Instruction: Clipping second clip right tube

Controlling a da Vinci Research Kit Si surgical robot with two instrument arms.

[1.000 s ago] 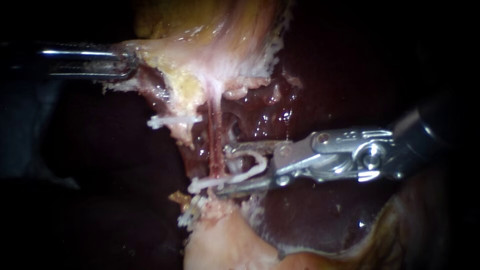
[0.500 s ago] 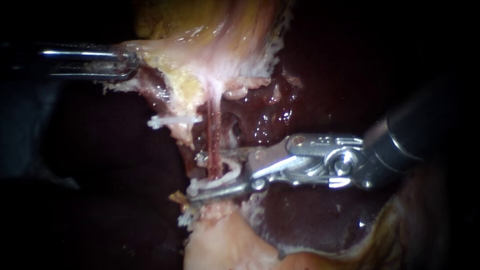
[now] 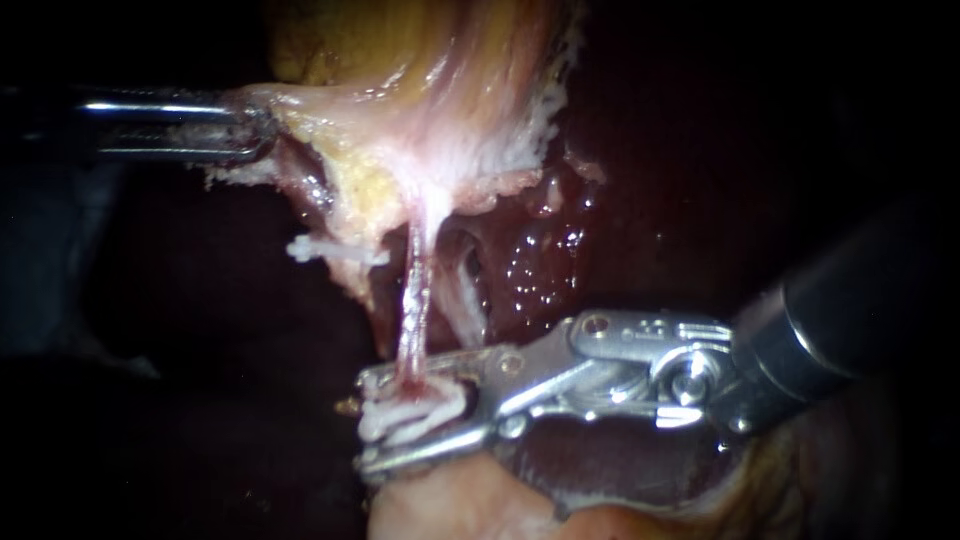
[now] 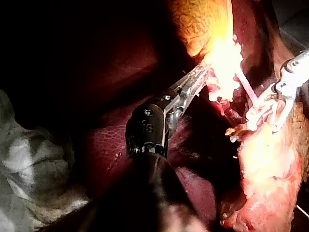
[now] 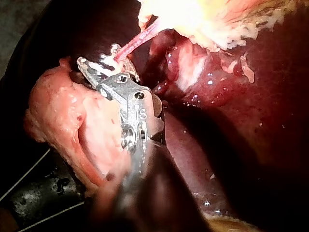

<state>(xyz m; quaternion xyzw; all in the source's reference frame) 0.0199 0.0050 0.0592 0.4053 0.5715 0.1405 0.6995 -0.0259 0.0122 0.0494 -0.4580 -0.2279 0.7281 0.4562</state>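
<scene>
Lower on the tube (image 3: 415,290) now, right instrument (image 3: 368,425) — jaws apparently clasping a clip (image 3: 420,412); left instrument (image 3: 262,125) — jaws clamped on gallbladder (image 3: 430,100).

Dark surround; narrow harsh light; crumpled pale cloth (image 4: 34,164) lying nearby (left wrist view only).

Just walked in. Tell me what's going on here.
The left instrument grips pale tissue and holds it out sideways. The right instrument has its jaws around the lower end of a thin pink tube. A white clip is held between them at the tube. The jaws are not yet fully together. A second clip sits higher up, beside the tube.
</scene>
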